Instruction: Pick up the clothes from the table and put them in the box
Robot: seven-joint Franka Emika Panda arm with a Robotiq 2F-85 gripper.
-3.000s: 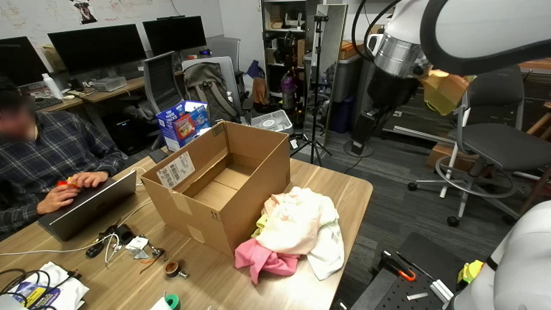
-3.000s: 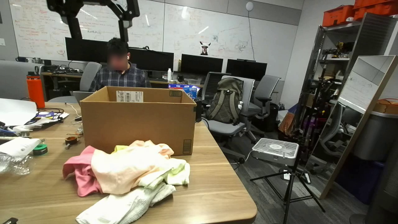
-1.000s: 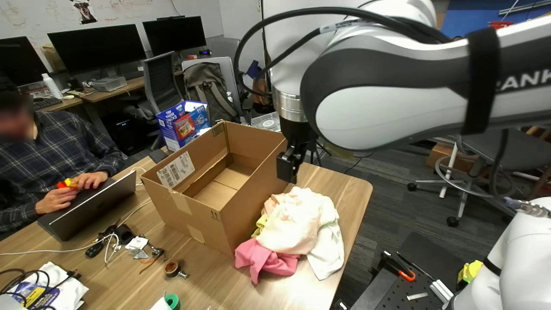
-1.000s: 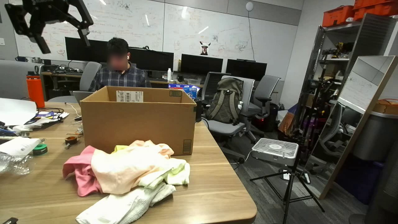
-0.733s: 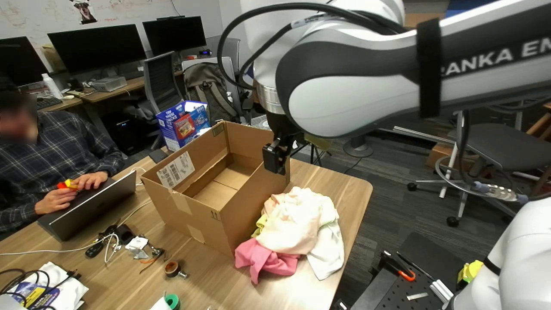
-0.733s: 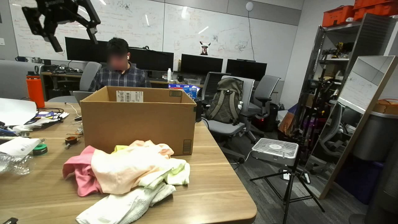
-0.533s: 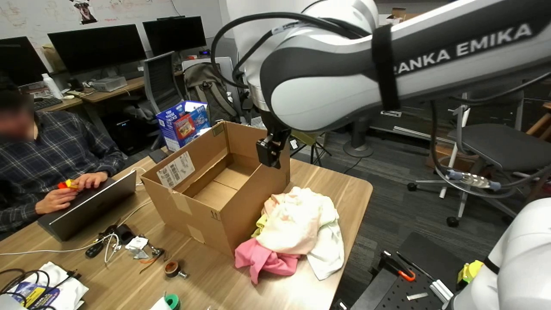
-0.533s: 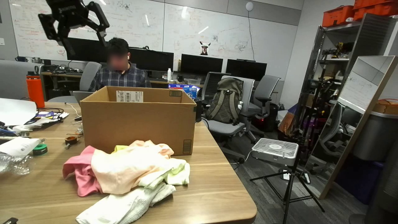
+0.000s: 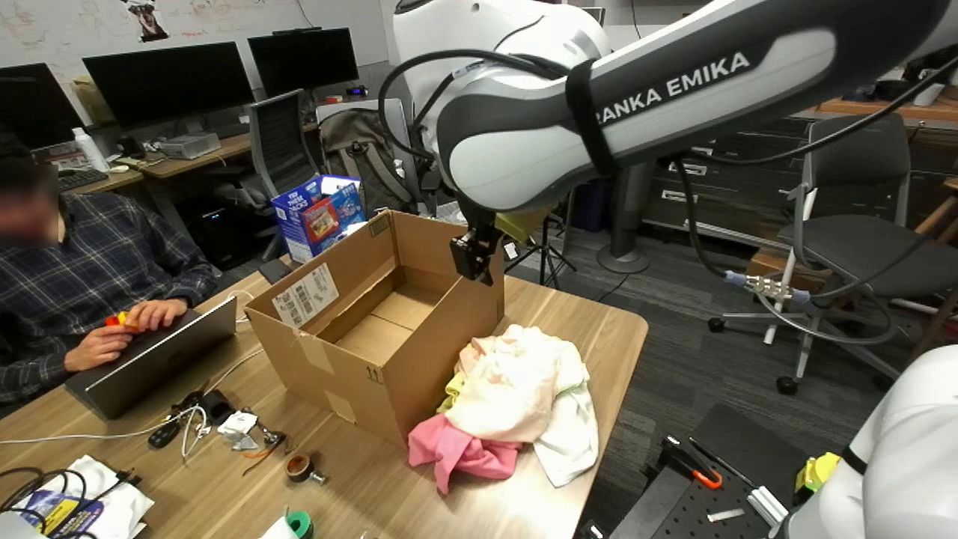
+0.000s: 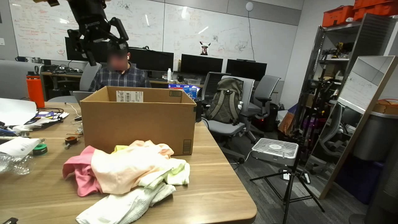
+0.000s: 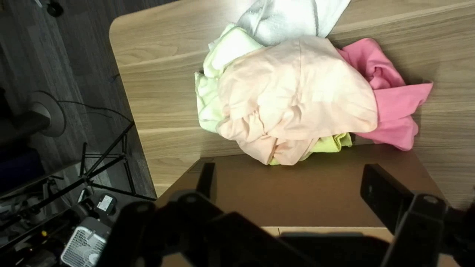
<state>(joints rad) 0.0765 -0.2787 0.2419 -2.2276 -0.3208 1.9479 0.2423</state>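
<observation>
A pile of clothes lies on the table against the box: a peach cloth [image 9: 509, 389] [image 10: 127, 168] [image 11: 297, 96] on top, a pink one [image 9: 464, 453] [image 10: 82, 172] [image 11: 397, 104], a white one [image 9: 572, 434] [image 10: 124, 208] [image 11: 285, 22], a pale green one [image 10: 178, 175] [image 11: 207, 102] and a bit of yellow [image 10: 119, 148] [image 11: 330, 144]. The open cardboard box [image 9: 337, 382] [image 10: 136, 124] [image 11: 297, 196] stands upright; its visible floor is bare. My gripper [image 9: 473, 260] [image 10: 107, 54] [image 11: 289, 174] is open and empty, above the box's wall on the clothes side, apart from the clothes.
A person sits behind a laptop [image 9: 172, 352] beyond the box. Cables, a tape roll [image 9: 299, 468] [image 10: 71, 140] and papers lie on the table. An orange bottle [image 10: 35, 90] stands at the far side. A tripod [image 10: 289, 186] [image 11: 87, 178] stands beyond the table's edge.
The arm has swung in from the upper right to the box over three seconds. In the last second the gripper moved right and lower in an exterior view, still open. Clothes and box have not moved.
</observation>
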